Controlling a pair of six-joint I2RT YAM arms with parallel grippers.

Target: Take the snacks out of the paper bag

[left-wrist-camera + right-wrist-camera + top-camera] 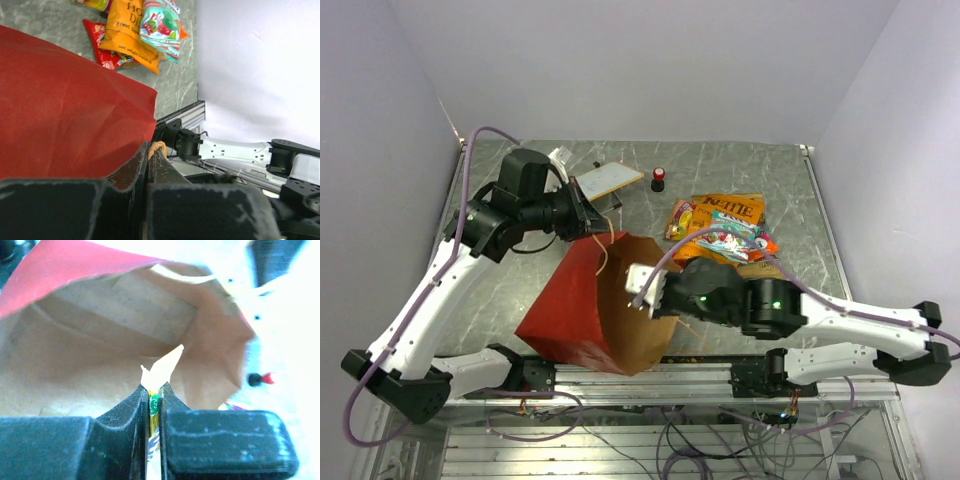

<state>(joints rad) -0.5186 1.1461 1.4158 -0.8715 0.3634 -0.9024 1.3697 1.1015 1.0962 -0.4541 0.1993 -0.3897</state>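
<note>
Red paper bag (565,310) hangs tipped above the grey table (740,165), near centre, with its mouth facing right and the brown kraft inside showing. The right wrist view looks straight into the mouth and shows creased kraft walls.

Right gripper (154,390) sits at the mouth, jaws narrowed to a slit and pinching a thin packet (153,407). The packet shows a yellow-green edge with a pale crimped tip sticking up past the fingertips (not enough of the print shows to read it).

The other snacks (725,228) are piled on the table just right of the bag and farther back: an orange packet, a multicolour one on top of it and a red one at the left edge.

Left gripper (148,152) is clamped on the tan twisted handle (157,147) at the bag's far rim.

Left arm rises from the near-left corner, then bends right toward the bag. Right arm stretches low from the near-right side leftward.

A small red-and-black cylinder (659,180) and a white board (608,180) sit at the far side, apart from the pile.
</note>
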